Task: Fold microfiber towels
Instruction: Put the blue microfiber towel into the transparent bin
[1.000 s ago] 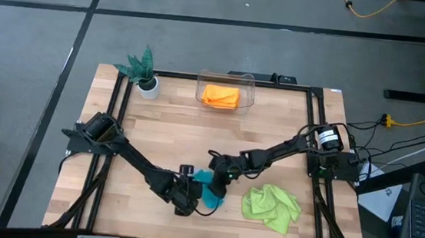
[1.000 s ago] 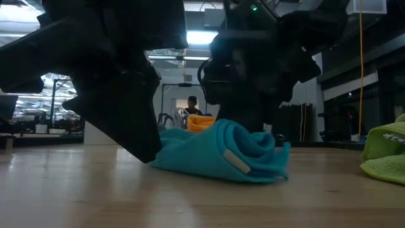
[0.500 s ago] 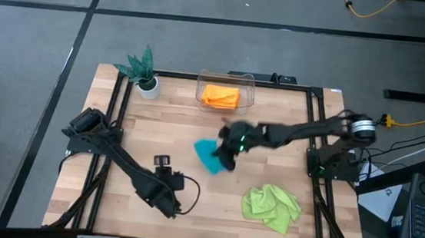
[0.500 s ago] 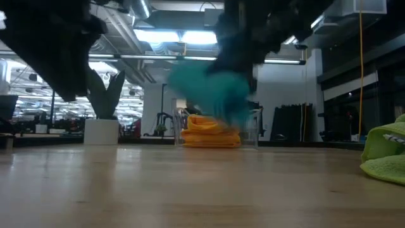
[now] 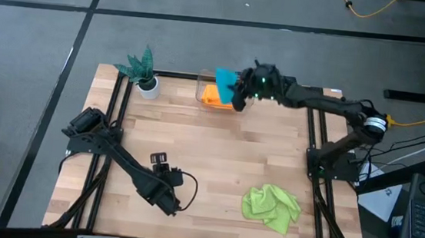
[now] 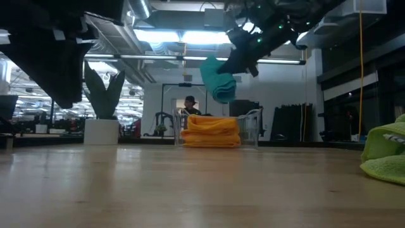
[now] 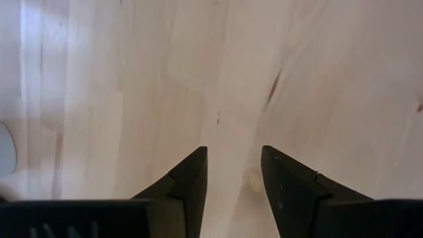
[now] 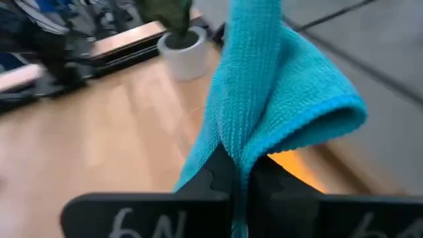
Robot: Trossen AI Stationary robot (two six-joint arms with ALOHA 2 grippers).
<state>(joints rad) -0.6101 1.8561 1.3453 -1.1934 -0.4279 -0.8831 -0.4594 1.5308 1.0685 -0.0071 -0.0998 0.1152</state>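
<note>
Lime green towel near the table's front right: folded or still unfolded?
Unfolded. The lime green towel lies in a crumpled, uneven heap on the wooden table, with no flat layers or straight edges.

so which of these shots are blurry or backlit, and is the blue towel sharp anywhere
Low view: bright ceiling lights behind, so the arms are dark silhouettes; the blue towel is fairly clear. Right wrist view: the towel's weave is sharp near the right gripper, while the plant pot and table behind are soft. Left wrist view: wood grain smeared, washed out at one edge. High view: evenly lit, no glare.
</note>
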